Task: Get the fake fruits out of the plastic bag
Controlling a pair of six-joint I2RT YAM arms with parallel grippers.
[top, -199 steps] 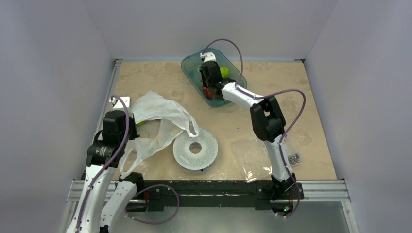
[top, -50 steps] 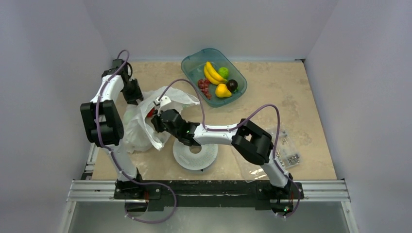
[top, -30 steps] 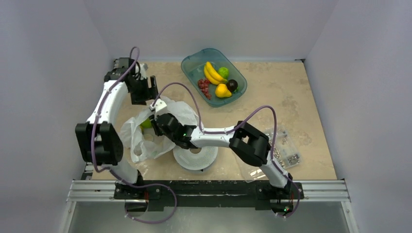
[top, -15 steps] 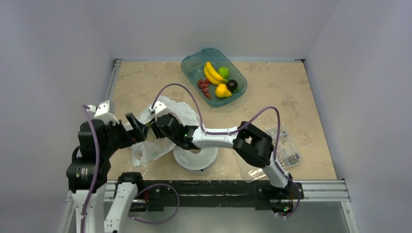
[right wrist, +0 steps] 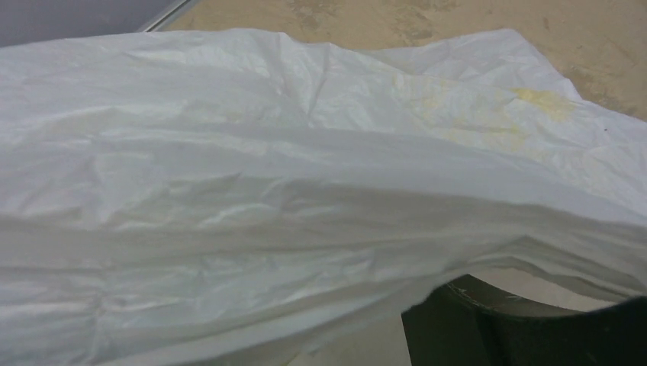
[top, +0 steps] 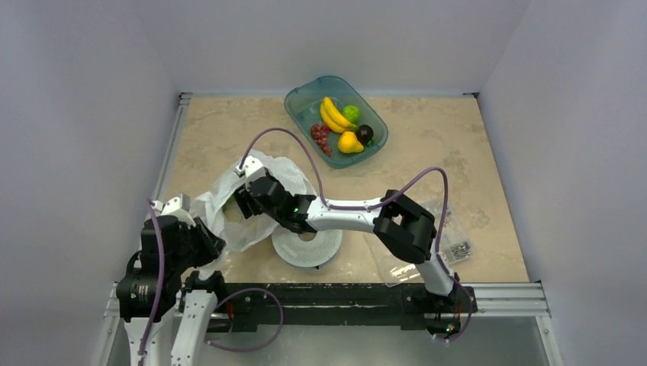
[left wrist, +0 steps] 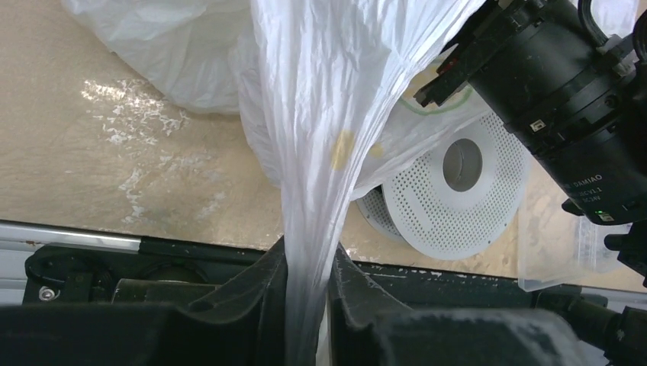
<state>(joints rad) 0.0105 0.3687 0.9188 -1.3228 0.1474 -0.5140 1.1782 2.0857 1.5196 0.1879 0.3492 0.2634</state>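
Limp, slippery bag (left wrist: 328, 91) is clamped in the left gripper (left wrist: 307, 258); bunched film is judged the safest hold. Right gripper is partly open.

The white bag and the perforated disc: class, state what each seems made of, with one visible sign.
The plastic bag: thin, slightly glossy translucent film, probably plastic; it crinkles finely and bunches narrow in the left gripper. The perforated disc: rigid matte white, plastic or coated metal; flat, evenly punched holes.
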